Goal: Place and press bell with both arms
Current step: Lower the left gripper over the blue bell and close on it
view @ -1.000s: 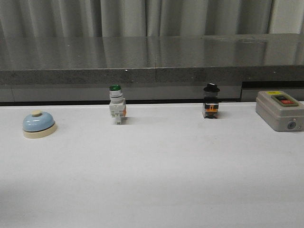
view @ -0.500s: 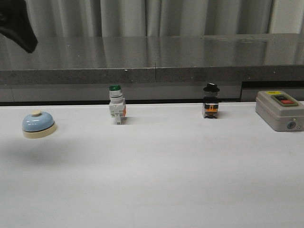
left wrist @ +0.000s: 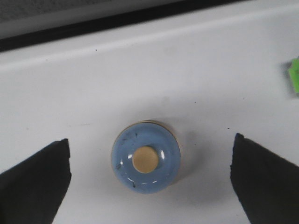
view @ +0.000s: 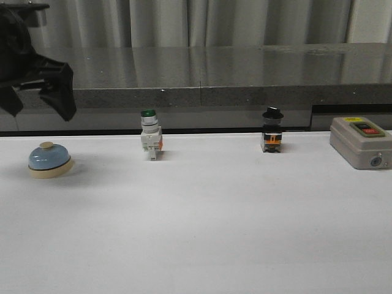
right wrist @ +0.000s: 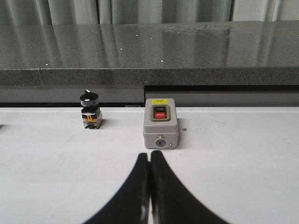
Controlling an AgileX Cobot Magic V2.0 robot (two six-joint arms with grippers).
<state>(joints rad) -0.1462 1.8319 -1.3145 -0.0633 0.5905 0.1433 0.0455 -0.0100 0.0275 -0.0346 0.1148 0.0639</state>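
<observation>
I'm hovering the left gripper, fingers spread wide, above the call bell sitting at the table's left side. I'm aiming to descend straight, centred, gripping the cream base. Right gripper is staying pinched together, empty.

My left arm hangs at the frame's upper left, its gripper spread wide with nothing between. My right gripper sits higher with fingers pressed together.
</observation>
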